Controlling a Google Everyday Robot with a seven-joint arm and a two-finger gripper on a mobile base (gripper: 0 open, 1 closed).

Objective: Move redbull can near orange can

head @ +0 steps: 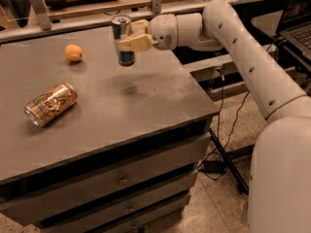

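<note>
Grip: our gripper (127, 42) pinches redbull can (127, 58) mid-body, upright, held clear of table (155, 96) beneath; we judge that avoids dragging. We see orange can (51, 104) on its side, well left and nearer camera.

Grey table (146, 110), orange can (51, 104) on its side, orange fruit (73, 53) behind, jaws around redbull can (127, 57) above.

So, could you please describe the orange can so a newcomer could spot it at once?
On the grey cabinet top, look at its left side, far from the gripper holding the redbull can aloft at the back. The orange can lies on its side, gold with dark patterning, unlike the round orange fruit.
</note>
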